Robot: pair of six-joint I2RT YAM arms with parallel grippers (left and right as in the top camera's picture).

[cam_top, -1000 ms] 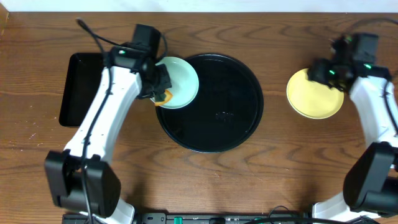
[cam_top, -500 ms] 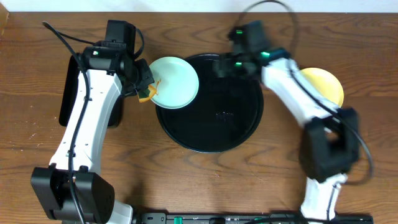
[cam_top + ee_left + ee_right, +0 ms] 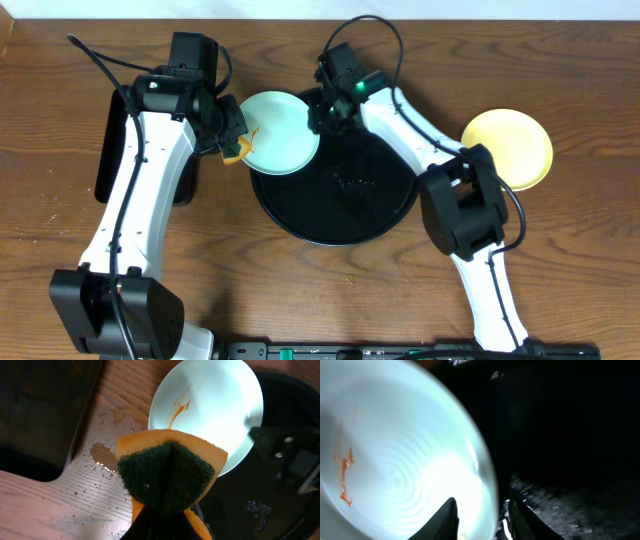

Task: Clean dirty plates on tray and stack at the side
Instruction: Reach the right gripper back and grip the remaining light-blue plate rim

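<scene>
Two plates show here, and the one that matters is the blue-green plate point(image 3: 283, 132). It sits half on the tray point(image 3: 340, 215), hanging over the tray's upper-left rim onto the table point(image 3: 300, 300). The yellow plate point(image 3: 507, 148) lies off the tray to its right and looks clean from above. The right gripper point(image 3: 480, 522) comes at the blue-green plate from the tray's side. Its jaws stand apart and straddle the plate's rim, one finger over the plate's inside and one outside over the tray, not pinched down as far as I can tell. The left gripper point(image 3: 235, 140) is on the opposite side, off the tray's left edge, clamped on a sponge point(image 3: 170, 467) with the orange side pointing at the plate. The sauce streak point(image 3: 180, 407) sits on the plate's half away from the tray, so it's on the sponge side, not the right gripper's. My guess is the right one needs to close on the rim to steady the plate, and then the sponge only has a short reach toward the tray to hit the streak.
</scene>
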